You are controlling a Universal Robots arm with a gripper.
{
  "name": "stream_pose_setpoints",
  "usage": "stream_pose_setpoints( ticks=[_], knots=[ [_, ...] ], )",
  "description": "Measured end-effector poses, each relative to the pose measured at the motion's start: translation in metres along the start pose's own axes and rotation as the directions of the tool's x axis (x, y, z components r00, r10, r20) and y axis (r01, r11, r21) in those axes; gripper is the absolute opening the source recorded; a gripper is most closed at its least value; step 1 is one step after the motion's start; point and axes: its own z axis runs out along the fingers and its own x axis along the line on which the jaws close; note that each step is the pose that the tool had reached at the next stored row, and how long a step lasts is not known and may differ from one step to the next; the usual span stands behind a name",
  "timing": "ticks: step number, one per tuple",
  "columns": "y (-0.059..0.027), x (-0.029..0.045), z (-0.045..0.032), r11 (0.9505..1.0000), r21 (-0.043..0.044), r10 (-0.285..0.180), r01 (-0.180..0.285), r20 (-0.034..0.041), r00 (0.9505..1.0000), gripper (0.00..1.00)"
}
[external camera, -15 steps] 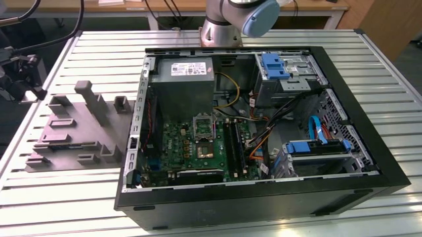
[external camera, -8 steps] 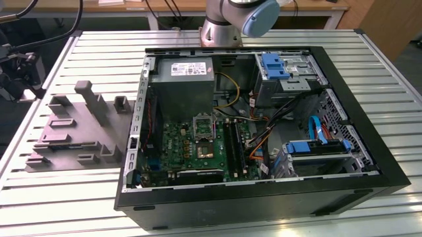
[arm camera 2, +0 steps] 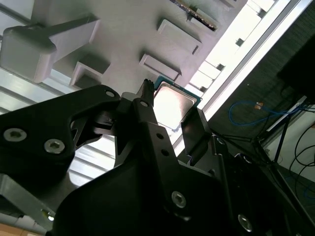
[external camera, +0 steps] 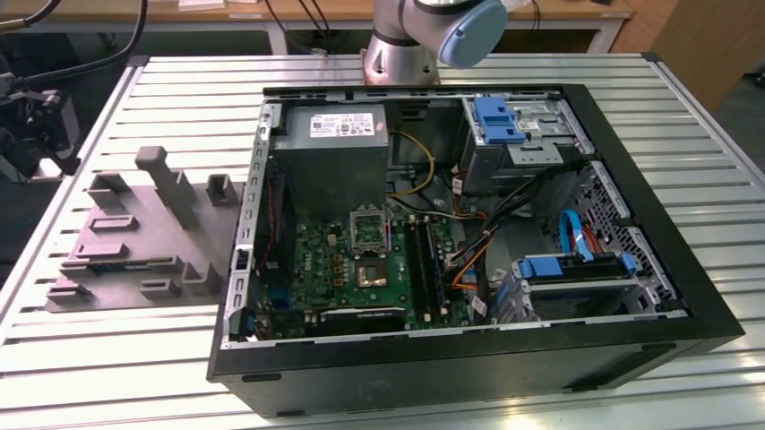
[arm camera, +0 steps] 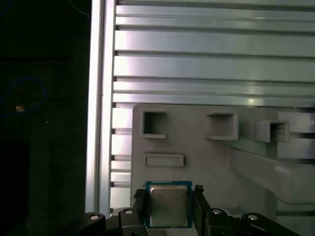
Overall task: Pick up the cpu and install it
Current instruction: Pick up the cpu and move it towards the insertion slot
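Step in hand: pick-up, grasp looks made, install not yet done. In both wrist views the gripper (arm camera: 169, 199) has its two black fingers (arm camera: 139, 202) one on each side of the cpu (arm camera: 168, 206), pressed to opposite edges, so it reads as clamped on the chip. The silvery lid faces the first wrist camera and the green rim shows at the corners. The cpu (arm camera 2: 172, 104) seems to hang clear of the grey moulded tray (arm camera: 206, 162), whose pockets look small and well apart from it, over the tray end by the slatted table's (arm camera: 197, 64) edge; exact clearance cannot be told. In the exterior view the tray (external camera: 132, 260) lies on the table at the exterior view's left, just beside the open PC case (external camera: 478, 363). The arm (external camera: 418, 36) stands at the far side. The silver-framed socket (external camera: 371, 231) sits on the green motherboard (external camera: 358, 278) inside the case, near the grey power supply box (external camera: 335, 157); whether its frame is open cannot be told. Judgement: the rest calls for keeping the chip flat and square in the fingers, clearing the case wall and the cables (external camera: 478, 224), and matching the chip's orientation to the socket before any downward pressure, since a tilted seat could bend contacts.
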Motion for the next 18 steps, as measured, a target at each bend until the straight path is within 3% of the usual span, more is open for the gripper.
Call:
stream_pose_setpoints(
  ticks=[9, 18],
  knots=[
    [0.0004, -0.0001, -0.0082, 1.0, 0.0001, 0.0, 0.0, -0.0001, 1.0, 0.47],
    [0.0005, -0.0001, -0.0104, 1.0, 0.0003, 0.0, 0.0, -0.0004, 1.0, 0.47]
  ],
)
